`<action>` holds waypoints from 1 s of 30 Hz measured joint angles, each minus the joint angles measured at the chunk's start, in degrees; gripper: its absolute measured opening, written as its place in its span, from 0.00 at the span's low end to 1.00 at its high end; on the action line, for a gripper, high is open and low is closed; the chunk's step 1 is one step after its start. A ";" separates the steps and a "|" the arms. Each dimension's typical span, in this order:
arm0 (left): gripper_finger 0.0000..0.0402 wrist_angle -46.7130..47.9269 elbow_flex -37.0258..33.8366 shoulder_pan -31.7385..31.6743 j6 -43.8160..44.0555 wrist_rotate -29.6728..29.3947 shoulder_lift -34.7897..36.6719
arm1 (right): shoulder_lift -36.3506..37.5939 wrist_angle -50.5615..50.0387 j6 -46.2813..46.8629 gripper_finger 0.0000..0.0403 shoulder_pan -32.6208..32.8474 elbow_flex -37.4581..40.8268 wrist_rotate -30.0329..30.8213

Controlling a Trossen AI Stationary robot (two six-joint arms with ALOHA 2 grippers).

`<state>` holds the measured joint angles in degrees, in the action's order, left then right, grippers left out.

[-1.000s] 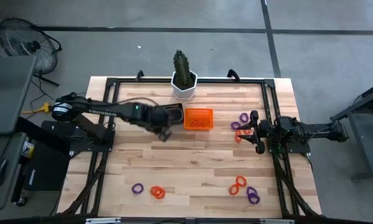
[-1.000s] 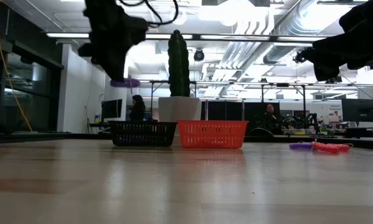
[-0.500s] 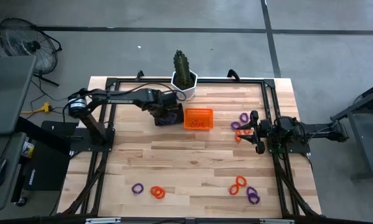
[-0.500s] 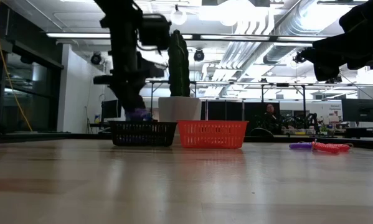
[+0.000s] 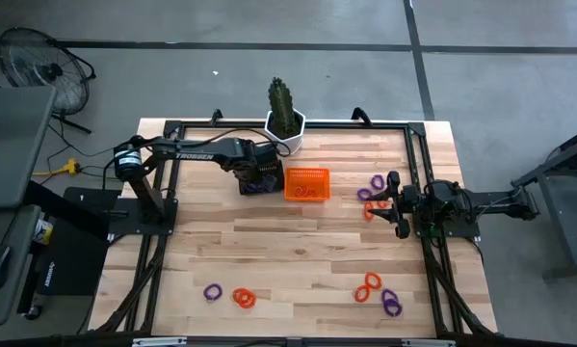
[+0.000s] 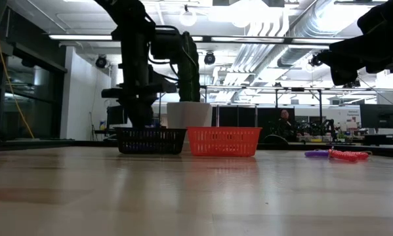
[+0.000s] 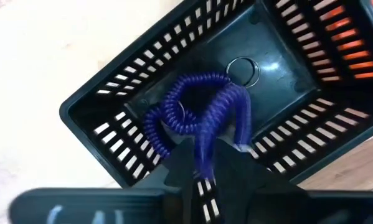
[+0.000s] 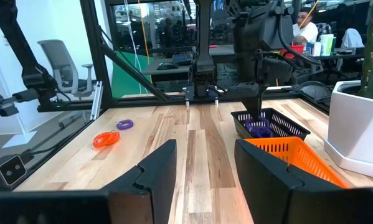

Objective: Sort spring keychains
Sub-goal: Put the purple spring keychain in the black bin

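Note:
My left gripper reaches down into the black mesh basket, shut on a purple spring keychain whose coils lie on the basket's floor. The orange mesh basket stands right beside it, with something orange inside. Loose spring keychains lie on the table: a purple one and an orange one near the front left, an orange one and a purple one near the front right, and a few by the right arm. My right gripper waits open at the table's right side, level. My left gripper has one strand of the purple coil pinched between its two fingers, coming from above and pointing down into the black basket. The rest of the keychain loops out ahead of the fingers and rests on the basket's floor.
A cactus in a white pot stands just behind the two baskets at the far edge. A black frame runs around the tabletop. The middle of the wooden table is bare.
My left gripper has carried the purple keychain toward the far edge and down, from above the table in front of the black basket into that basket. The keychain now lies on the basket's floor.

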<state>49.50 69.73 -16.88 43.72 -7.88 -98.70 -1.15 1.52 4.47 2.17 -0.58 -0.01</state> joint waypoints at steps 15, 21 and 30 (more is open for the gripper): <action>0.32 5.94 -0.02 3.42 -0.35 0.22 4.95 | 0.00 0.00 0.00 0.39 0.02 0.01 0.00; 0.33 13.18 -0.13 9.29 2.86 -0.11 10.62 | -0.01 0.00 0.00 0.39 0.02 0.02 0.00; 0.33 24.25 -0.52 24.96 10.43 2.75 15.47 | -0.21 0.00 0.00 0.39 0.00 0.02 0.00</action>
<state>73.75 69.22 8.08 54.16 -5.13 -83.23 -1.36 1.52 4.47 2.18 -0.56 -0.01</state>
